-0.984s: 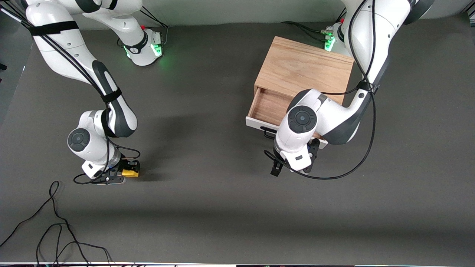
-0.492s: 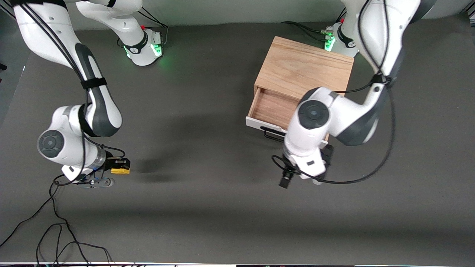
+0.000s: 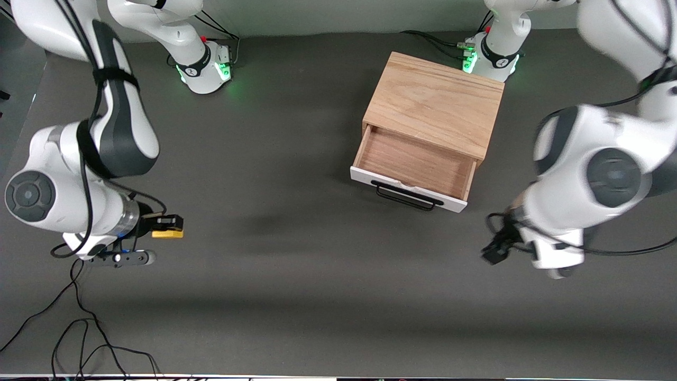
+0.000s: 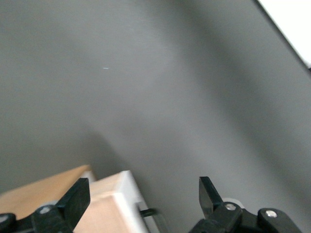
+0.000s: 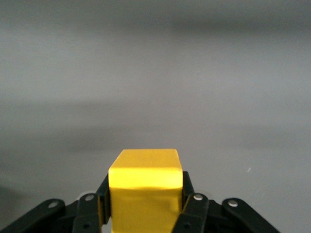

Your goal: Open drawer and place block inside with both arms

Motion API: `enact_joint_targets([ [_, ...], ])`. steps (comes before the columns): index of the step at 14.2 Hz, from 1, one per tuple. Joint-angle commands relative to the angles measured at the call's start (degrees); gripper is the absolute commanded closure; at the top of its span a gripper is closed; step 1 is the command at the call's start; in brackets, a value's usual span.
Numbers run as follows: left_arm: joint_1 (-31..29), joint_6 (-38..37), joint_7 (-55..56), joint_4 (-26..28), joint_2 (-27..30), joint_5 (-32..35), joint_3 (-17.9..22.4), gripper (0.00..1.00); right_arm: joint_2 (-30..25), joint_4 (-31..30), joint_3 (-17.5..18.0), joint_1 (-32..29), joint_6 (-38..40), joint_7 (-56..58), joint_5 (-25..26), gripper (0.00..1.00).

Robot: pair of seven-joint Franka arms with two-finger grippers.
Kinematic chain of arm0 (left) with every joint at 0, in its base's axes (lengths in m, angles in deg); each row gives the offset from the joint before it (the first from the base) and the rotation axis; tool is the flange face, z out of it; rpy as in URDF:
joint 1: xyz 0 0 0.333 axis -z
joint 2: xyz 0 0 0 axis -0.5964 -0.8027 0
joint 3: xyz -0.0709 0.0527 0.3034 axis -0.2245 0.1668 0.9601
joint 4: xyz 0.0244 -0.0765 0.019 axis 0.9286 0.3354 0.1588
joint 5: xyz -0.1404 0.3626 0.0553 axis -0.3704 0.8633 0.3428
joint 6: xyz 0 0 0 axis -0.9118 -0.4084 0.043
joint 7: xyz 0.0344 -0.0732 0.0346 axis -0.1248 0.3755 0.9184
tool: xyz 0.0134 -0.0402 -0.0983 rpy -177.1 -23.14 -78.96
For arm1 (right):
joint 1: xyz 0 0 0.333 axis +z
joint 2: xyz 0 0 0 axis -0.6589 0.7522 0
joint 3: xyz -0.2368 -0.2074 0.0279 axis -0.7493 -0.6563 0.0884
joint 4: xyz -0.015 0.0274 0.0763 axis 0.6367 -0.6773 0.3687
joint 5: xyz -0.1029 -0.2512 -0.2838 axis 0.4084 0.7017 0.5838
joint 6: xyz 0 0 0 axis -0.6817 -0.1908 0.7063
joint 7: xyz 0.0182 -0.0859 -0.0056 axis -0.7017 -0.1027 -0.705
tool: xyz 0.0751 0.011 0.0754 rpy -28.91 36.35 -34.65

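Left claw (image 3: 494, 253): over bare worktop (image 3: 317, 296) toward left arm's end, fingers (image 4: 77, 196) spread wide, holding nothing.
Right claw (image 3: 168, 226): over worktop at right arm's end, pinching block (image 3: 167, 233) between fingers; block lifted clear of worktop.
Drawer (image 3: 415, 168): pulled out, light wood floor bare, black handle (image 3: 404, 198) facing front camera.
Cabinet (image 3: 436, 103): farthest, near left arm's base.
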Motion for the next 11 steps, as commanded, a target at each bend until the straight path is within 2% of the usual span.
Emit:
enact_joint_targets([
  [1,-4.05,-6.89,-12.17,2.23,4.51,-2.13,-0.16,0.00,1.75,8.22,-0.43,6.81,6.95,-11.65,-0.72,0.80],
  [6,-12.32,-12.87,-32.91,7.32,11.89,-5.55,0.01,0.00,6.30,19.02,0.10,18.77,7.76,-30.72,-4.67,0.80],
  [8,-13.65,-14.20,-39.60,9.43,13.83,-5.47,0.10,0.00,9.30,23.69,3.16,21.51,6.27,-38.81,-4.77,0.80],
  [10,-15.84,-14.12,-46.90,12.50,16.63,-5.47,0.10,0.00,10.45,24.06,8.60,22.65,0.67,-47.34,-4.68,0.80],
  [11,-16.37,-13.33,-49.19,14.34,18.21,-5.47,0.10,0.00,11.41,23.97,10.02,23.96,-1.54,-49.64,-4.33,0.80],
])
